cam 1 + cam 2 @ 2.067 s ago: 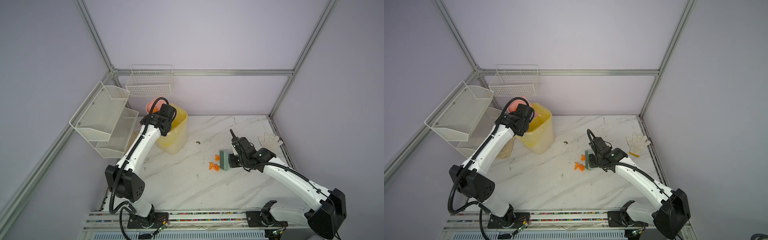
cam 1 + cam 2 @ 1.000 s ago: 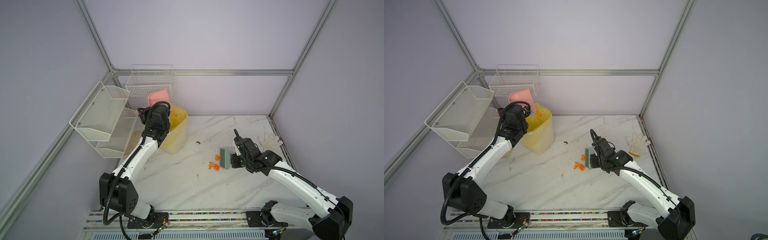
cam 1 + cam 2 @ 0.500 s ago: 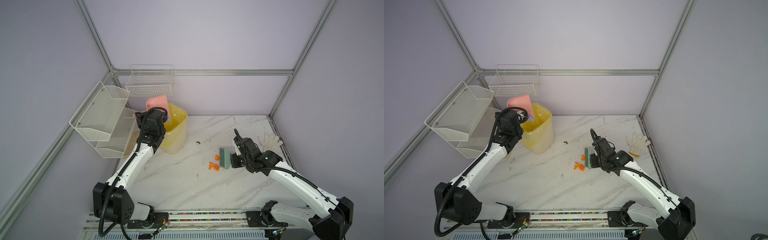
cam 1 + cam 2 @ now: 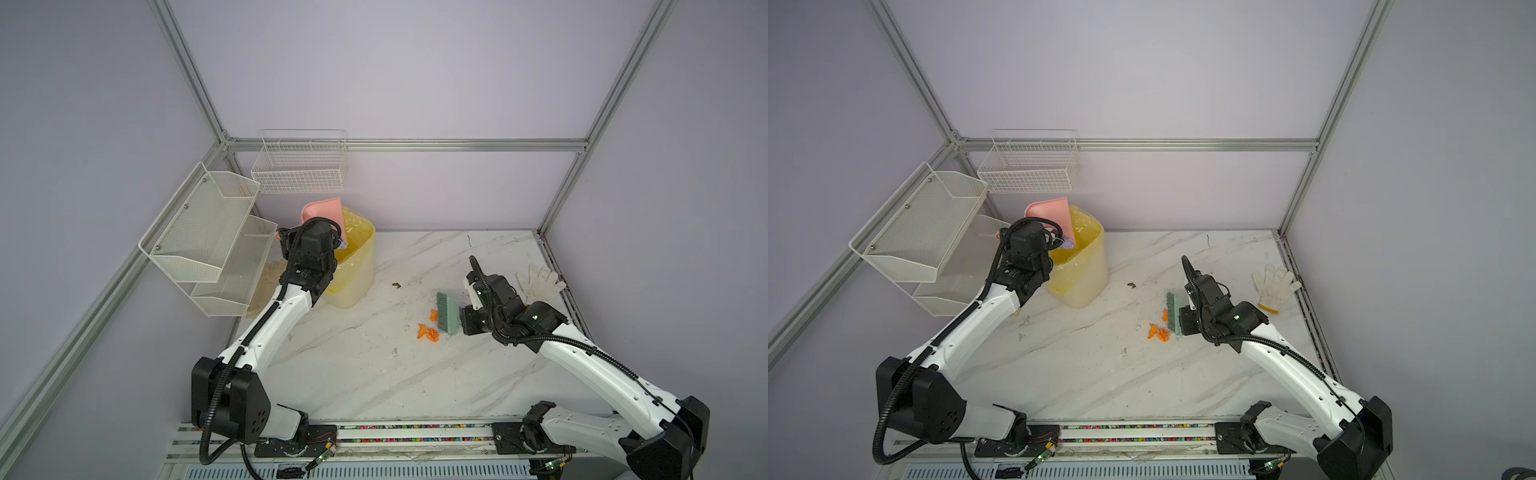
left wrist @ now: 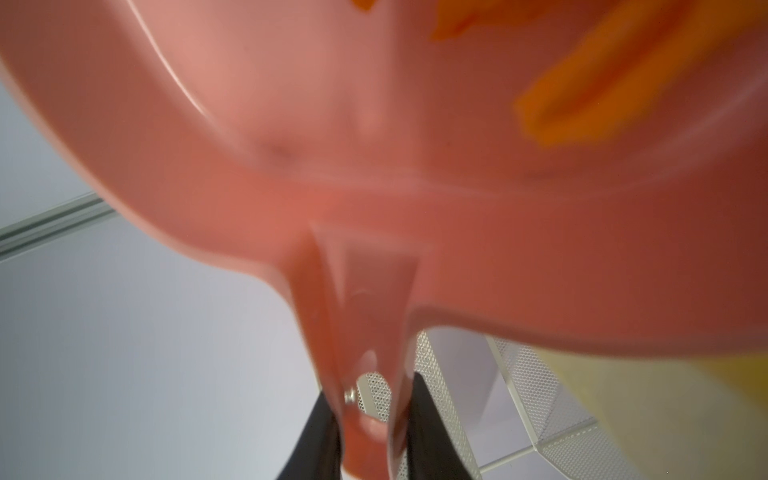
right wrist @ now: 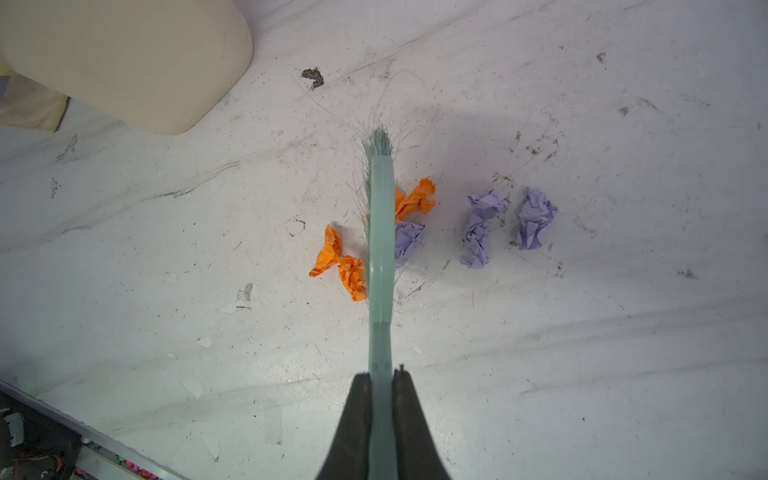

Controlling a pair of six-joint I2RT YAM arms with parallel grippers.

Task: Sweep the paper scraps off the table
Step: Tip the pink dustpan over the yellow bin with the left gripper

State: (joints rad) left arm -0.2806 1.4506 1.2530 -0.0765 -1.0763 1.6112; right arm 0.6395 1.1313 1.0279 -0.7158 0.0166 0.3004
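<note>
Blur at the left wrist, scraps masked from above

In the left wrist view the pink dustpan (image 5: 415, 187) is smeared and runs off the frame. The orange blurs in it are probably paper scraps (image 5: 615, 83). The left gripper (image 5: 370, 428) has its fingers (image 5: 316, 444) cut by the edge. In both top views the brush (image 4: 448, 312) and right gripper (image 4: 465, 320) hide the purple scraps (image 6: 536, 218).

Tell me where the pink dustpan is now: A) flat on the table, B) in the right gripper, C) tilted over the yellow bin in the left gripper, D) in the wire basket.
C: the left gripper grips the handle of the pink dustpan, tipped above the yellow bin.
</note>
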